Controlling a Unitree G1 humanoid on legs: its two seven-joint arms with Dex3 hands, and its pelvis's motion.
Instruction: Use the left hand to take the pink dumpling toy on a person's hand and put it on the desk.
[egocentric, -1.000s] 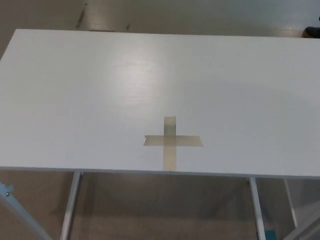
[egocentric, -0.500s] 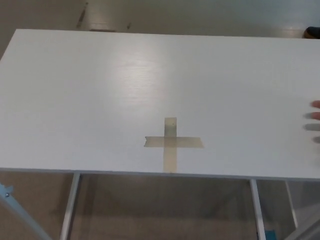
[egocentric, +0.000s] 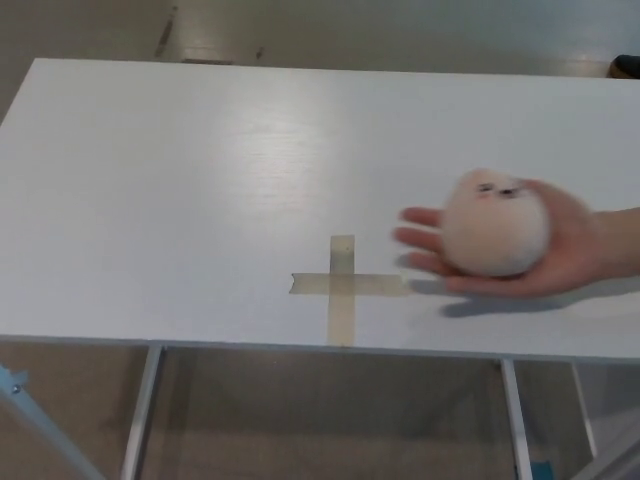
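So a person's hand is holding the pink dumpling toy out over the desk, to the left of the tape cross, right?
Not quite: the head view shows the person's hand holding the pink dumpling toy over the desk to the right of the tape cross, not the left.

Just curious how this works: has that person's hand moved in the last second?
Yes. The person's hand has come in from the right edge, carrying the pink dumpling toy, toward the tape cross.

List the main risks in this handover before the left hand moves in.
1. The pink dumpling toy only rests on the person's open hand, so a nudge may roll it off.
2. The person's fingers stick out beneath it and could be pinched.
3. The toy sits right of the tape cross, a long reach for the unseen left hand.
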